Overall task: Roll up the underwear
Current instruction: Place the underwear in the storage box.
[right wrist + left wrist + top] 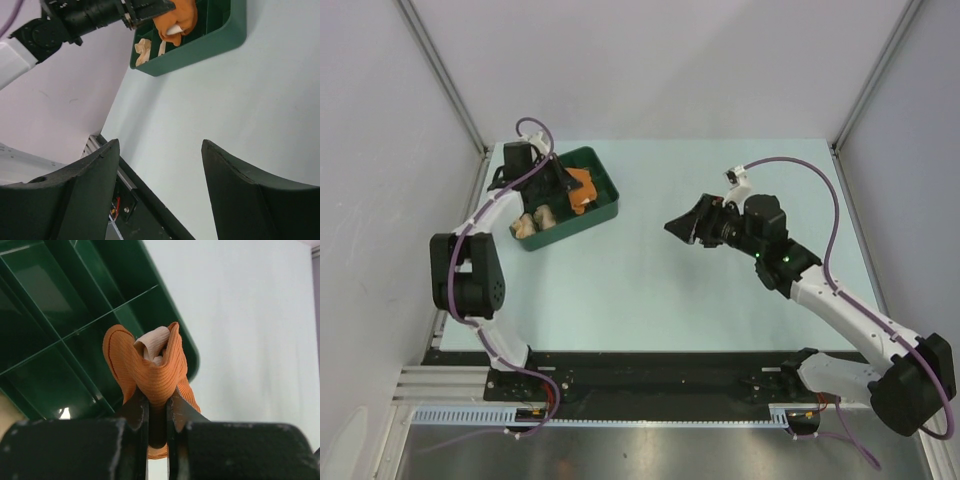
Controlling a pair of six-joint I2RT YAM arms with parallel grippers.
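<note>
left pincer (pixel 157 405) clamped on rust-orange underwear (pixel 155 370), over green tray (pixel 607 207), far left of bench (pixel 650 290). two pale garments (pixel 525 226) in tray's near compartments. right pincer (pixel 160 145) wide open, empty, mid-right.

Pale green table (pixel 700 290); dark green compartment tray (pixel 582 228) sits near its far-left corner.

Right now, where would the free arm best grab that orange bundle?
Probably the free rounded end of the orange underwear, where the cream edging pokes out, coming from the table side: the left fingers pinch its other end over the green tray.
</note>
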